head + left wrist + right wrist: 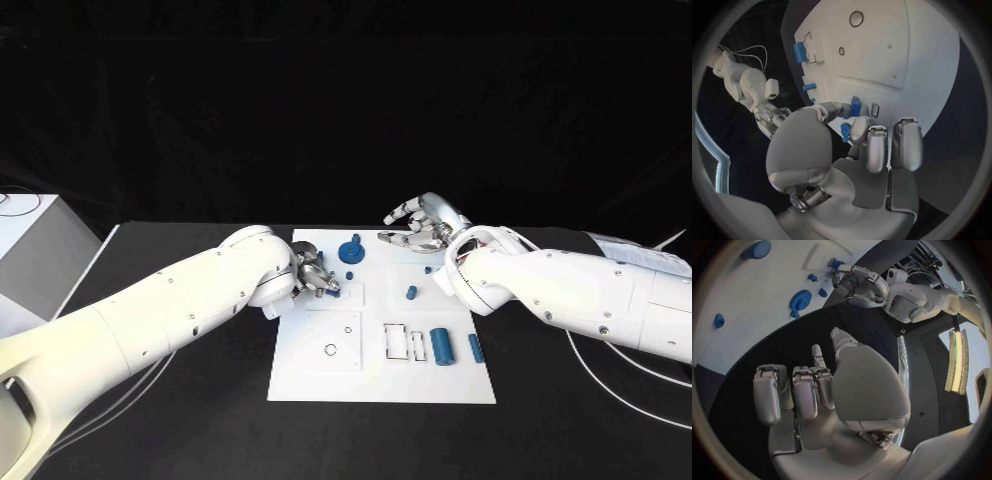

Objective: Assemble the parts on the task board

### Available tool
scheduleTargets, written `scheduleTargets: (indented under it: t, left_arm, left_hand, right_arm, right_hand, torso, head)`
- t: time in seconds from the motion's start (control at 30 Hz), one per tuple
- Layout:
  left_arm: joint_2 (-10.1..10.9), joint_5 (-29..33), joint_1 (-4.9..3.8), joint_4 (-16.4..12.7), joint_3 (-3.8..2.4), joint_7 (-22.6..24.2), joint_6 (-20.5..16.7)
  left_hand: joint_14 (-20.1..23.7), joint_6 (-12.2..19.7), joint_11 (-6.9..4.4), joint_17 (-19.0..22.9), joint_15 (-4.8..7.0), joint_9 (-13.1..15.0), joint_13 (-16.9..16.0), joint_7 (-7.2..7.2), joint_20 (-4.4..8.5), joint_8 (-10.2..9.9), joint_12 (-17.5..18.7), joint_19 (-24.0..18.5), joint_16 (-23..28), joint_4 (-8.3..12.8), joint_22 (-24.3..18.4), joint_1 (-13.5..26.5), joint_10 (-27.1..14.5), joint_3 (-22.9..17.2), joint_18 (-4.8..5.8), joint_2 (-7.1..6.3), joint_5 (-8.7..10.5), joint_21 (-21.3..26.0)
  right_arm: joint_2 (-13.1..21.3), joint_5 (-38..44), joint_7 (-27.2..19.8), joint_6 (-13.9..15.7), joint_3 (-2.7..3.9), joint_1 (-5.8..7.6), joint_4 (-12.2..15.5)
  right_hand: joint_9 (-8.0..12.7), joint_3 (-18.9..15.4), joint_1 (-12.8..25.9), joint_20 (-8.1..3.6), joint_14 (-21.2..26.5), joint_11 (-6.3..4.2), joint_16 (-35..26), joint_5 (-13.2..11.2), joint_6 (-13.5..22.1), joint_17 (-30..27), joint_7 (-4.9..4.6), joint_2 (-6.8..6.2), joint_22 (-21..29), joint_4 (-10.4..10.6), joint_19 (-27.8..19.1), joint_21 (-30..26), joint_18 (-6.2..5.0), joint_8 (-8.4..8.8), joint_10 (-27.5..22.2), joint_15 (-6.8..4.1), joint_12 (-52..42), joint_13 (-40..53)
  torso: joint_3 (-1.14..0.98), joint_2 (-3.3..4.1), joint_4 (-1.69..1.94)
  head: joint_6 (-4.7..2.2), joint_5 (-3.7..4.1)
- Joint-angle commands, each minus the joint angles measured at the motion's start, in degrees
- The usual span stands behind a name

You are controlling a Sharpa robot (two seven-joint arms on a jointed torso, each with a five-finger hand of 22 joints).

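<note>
Pinching a small blue part (856, 106) over the task board (382, 375), the left robot hand (316, 277) hovers at its left-centre. The right robot hand (421, 226), fingers seemingly apart and holding nothing, hangs beyond the board's far edge above the black surface (173, 420).

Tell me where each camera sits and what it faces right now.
Head view: on the robot's head, looking down at the task board; both white arms show.
Left wrist view: behind the left hand, facing the board; fingers pinch a blue part.
Right wrist view: behind the right hand, off the board's edge.
All three share the board; each wrist view shows the other hand.
</note>
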State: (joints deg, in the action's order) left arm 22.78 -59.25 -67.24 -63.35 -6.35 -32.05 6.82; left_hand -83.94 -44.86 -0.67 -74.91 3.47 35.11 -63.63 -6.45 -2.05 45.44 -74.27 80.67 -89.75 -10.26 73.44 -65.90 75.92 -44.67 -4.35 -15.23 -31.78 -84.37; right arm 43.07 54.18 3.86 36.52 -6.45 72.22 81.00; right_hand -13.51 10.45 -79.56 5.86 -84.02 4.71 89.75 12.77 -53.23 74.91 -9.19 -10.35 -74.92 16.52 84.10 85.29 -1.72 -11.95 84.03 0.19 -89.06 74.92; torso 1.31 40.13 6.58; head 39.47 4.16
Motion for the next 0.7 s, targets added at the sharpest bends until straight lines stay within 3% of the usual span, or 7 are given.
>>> scheduleTargets:
  t: [0.03,0.7]
  left_arm:
    - [-0.2,-0.3,0.05,0.1,0.05,-0.6,1.2]
    - [-0.6,-0.7,0.07,0.5,0.20,-1.2,3.8]
  left_hand:
    - [-6.1,-3.1,-0.05,-15.1,0.54,13.4,0.0,2.76,0.08,0.4,0.1,0.1,-0.2,8.2,0.1,-0.1,0.3,-7.8,0.79,0.45,-0.18,-0.2]
    - [-6.1,-3.3,-0.10,-15.1,0.57,13.7,0.1,2.82,0.12,0.4,0.1,0.2,-0.2,8.2,0.2,0.3,0.4,-7.5,0.81,0.35,-0.33,-0.2]
  right_arm:
    - [-0.1,0.7,-0.2,-0.7,0.02,-0.03,0.0]
    - [-0.1,0.7,-0.1,-0.8,0.02,-0.10,0.1]
  right_hand:
    - [-0.1,0.2,0.6,-0.03,-6.0,-0.26,0.2,0.2,0.4,15.1,-0.01,-0.03,-10.7,0.0,3.8,-0.2,0.34,-0.21,5.0,-0.08,0.0,14.3]
    - [-0.2,0.2,0.9,-0.02,-6.0,-0.26,0.2,0.3,0.4,15.1,0.00,-0.05,-10.6,0.0,3.8,-0.4,0.31,-0.30,5.0,-0.08,0.1,14.3]
  torso:
    - [0.00,0.05,0.01]
    - [0.00,-0.02,0.03]
  head:
    - [0.06,0.03]
    - [0.69,0.07]
